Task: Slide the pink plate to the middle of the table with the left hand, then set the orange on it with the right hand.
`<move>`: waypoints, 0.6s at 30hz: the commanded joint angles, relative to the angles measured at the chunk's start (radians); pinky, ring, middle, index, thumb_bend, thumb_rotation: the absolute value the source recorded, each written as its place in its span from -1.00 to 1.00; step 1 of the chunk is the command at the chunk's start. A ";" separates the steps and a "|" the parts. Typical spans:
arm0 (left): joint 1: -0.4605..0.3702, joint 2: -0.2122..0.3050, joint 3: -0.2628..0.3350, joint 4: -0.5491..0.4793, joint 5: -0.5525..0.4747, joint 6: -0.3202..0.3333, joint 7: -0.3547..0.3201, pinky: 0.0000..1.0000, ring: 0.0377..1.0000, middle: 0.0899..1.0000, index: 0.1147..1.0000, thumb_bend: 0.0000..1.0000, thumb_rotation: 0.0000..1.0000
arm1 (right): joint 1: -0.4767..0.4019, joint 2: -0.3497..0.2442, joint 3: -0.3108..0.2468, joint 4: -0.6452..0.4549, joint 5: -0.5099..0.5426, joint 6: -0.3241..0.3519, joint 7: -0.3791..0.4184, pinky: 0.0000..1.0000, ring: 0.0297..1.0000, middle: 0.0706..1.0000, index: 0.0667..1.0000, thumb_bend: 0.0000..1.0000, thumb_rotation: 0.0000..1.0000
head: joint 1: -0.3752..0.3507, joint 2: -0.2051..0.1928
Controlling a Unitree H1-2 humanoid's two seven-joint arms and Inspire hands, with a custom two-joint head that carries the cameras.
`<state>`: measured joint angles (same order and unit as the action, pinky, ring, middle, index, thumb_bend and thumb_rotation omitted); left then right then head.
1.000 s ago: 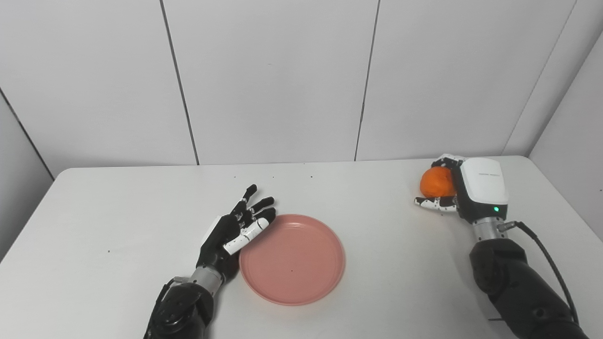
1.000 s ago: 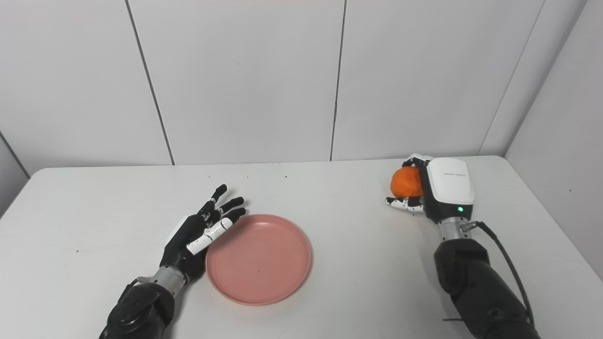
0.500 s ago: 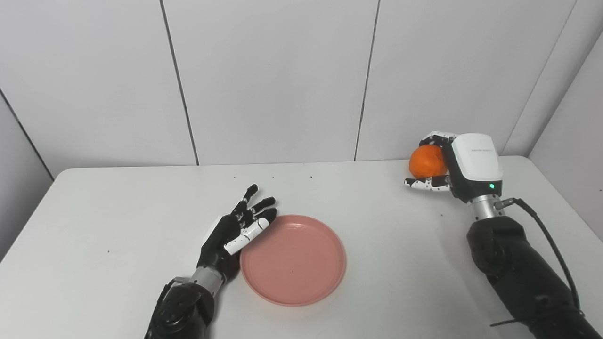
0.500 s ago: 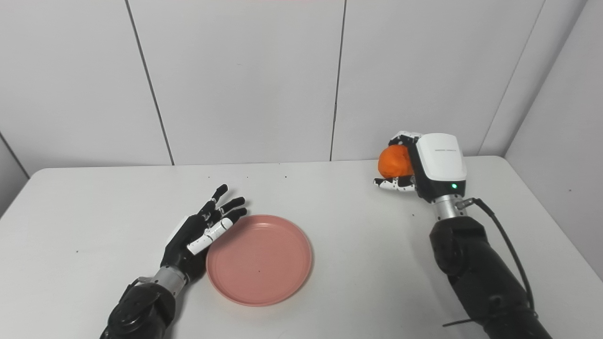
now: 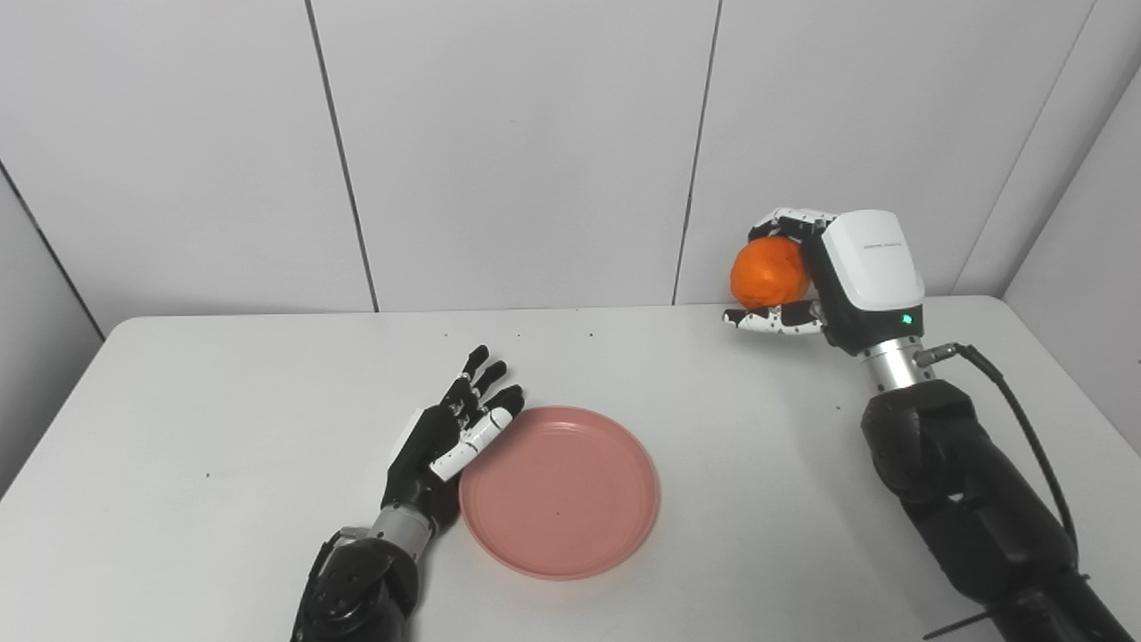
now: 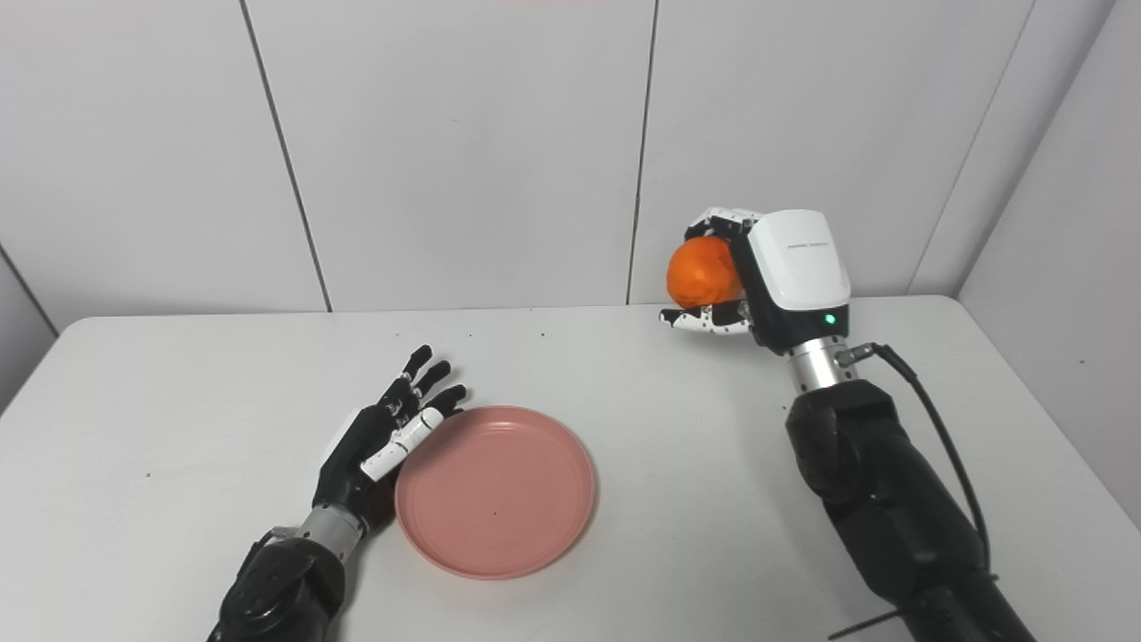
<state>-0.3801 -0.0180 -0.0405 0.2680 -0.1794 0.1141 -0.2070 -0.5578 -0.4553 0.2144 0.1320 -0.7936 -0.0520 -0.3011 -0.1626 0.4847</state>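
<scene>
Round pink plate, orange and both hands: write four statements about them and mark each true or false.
1. The orange fruit lies on the round pink plate. False: the right hand holds it up in the air, off to the plate's right.
2. The left hand is open, resting at the plate's left rim. True.
3. The plate holds nothing. True.
4. The left hand's fingers are curled into a fist. False: they are stretched out flat on the white table.

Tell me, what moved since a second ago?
The right hand, shut on the orange, lifted it off the table and carried it up and leftward. The left hand stayed open against the pink plate, which nudged slightly right.
</scene>
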 commanded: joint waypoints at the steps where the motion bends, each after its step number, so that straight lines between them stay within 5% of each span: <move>1: -0.007 -0.002 -0.006 0.015 0.025 -0.017 0.014 0.79 0.94 1.00 1.00 0.45 0.20 | -0.020 0.000 -0.010 -0.065 0.004 -0.023 0.010 -0.58 -0.50 -0.37 -0.12 0.01 -0.68 | 0.006 0.002; 3: -0.005 -0.005 -0.004 0.022 0.025 -0.036 0.013 0.76 0.95 1.00 1.00 0.61 0.58 | -0.012 0.012 -0.009 -0.104 0.019 -0.030 0.042 -0.58 -0.50 -0.37 -0.11 0.01 -0.68 | 0.008 0.002; 7: -0.005 -0.015 0.004 0.042 0.017 -0.067 0.017 0.78 0.94 1.00 1.00 0.80 0.91 | 0.003 0.032 -0.007 -0.158 0.061 -0.051 0.105 -0.57 -0.50 -0.37 -0.12 0.01 -0.68 | 0.016 0.002; 18: -0.002 -0.035 0.007 0.049 0.011 -0.091 0.020 0.71 0.90 1.00 1.00 1.00 1.00 | 0.029 0.062 0.017 -0.233 0.099 -0.107 0.216 -0.55 -0.47 -0.34 -0.11 0.01 -0.68 | 0.036 0.006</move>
<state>-0.3798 -0.0426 -0.0330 0.3109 -0.1694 0.0249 -0.1918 -0.4946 -0.3837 0.2412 -0.0612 -0.7070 -0.1147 -0.0868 -0.1274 0.4893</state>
